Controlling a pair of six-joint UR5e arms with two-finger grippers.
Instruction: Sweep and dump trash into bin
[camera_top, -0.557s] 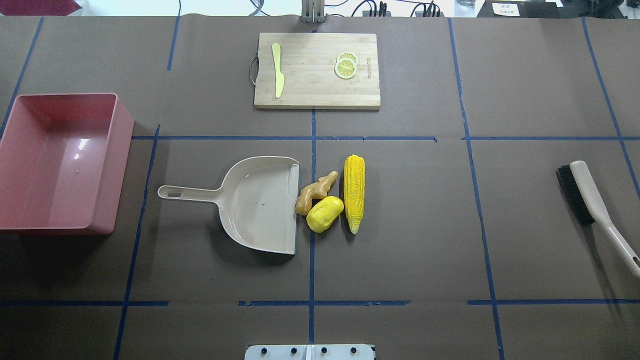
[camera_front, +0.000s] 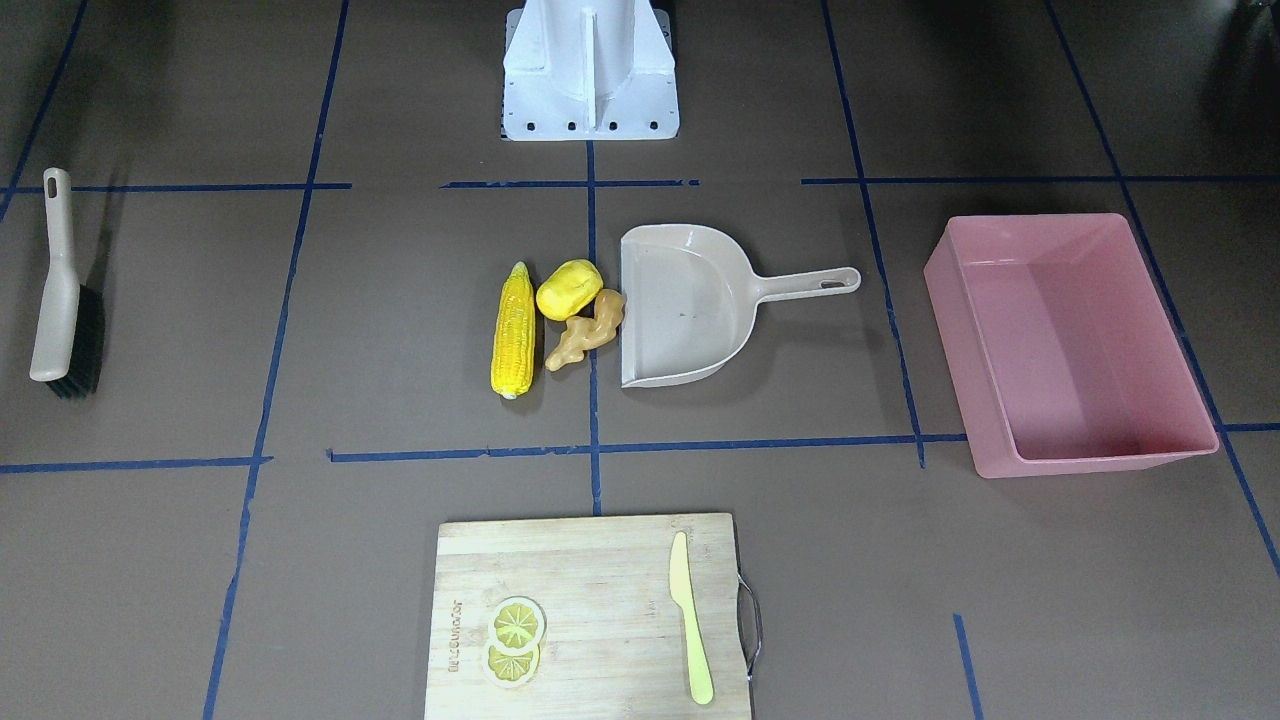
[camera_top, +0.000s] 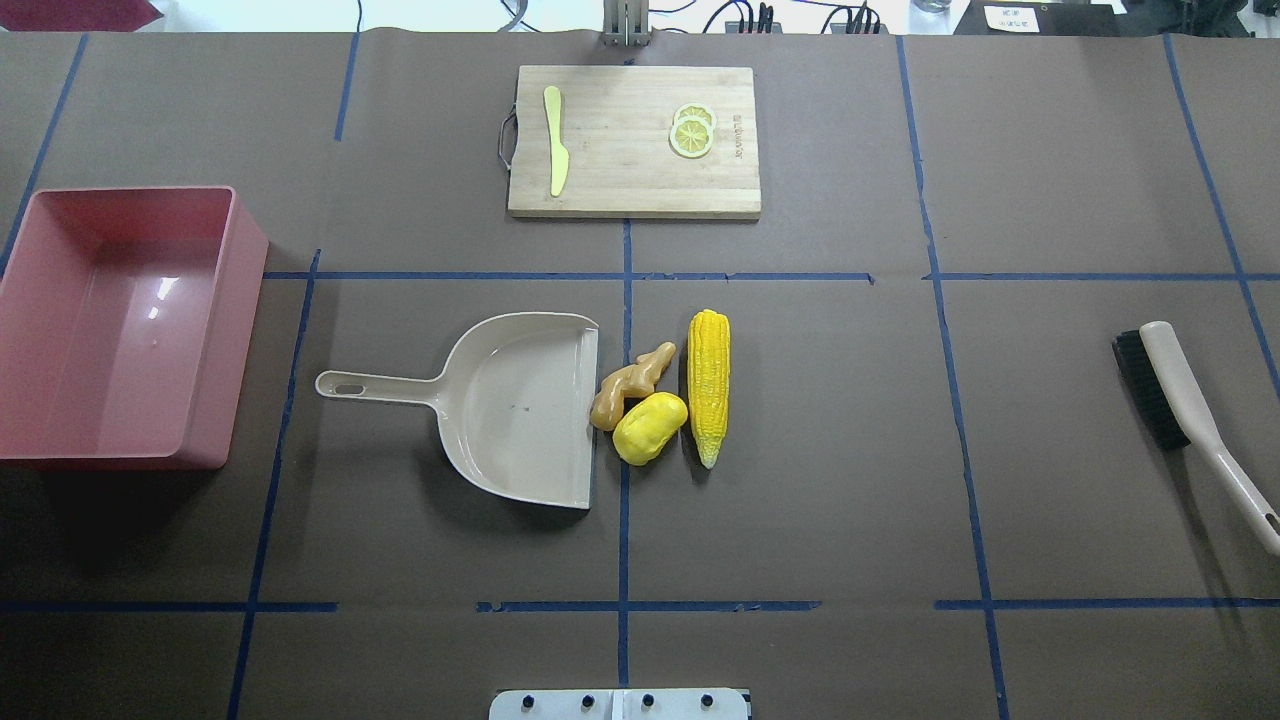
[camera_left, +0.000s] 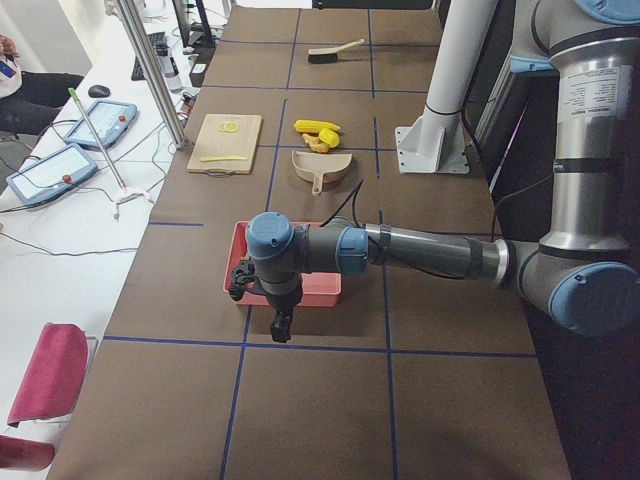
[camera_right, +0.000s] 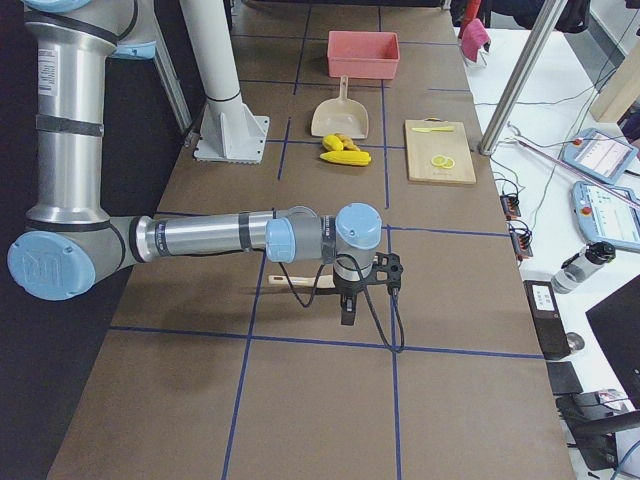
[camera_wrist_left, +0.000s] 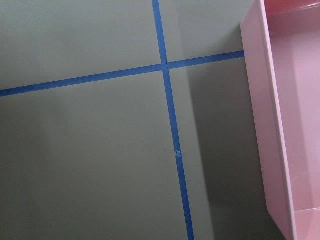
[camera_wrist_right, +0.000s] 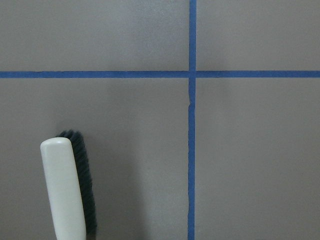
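Sweep not begun: trash (camera_top: 650, 428) on the table at the dustpan (camera_top: 520, 410) mouth.
Right gripper (camera_right: 347, 308) nearest brush (camera_top: 1172, 378), handle end toward robot; left gripper (camera_left: 281, 325) beside bin (camera_top: 247, 300); whether either is parted or closed cannot be told.

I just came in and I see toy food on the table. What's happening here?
Clean-up hasn't started: nothing is picked up yet. The corn cob, yellow lump and ginger root lie by the open edge of the dustpan. The pink bin is empty. The left gripper hangs beside the bin; the right gripper hangs over the brush.
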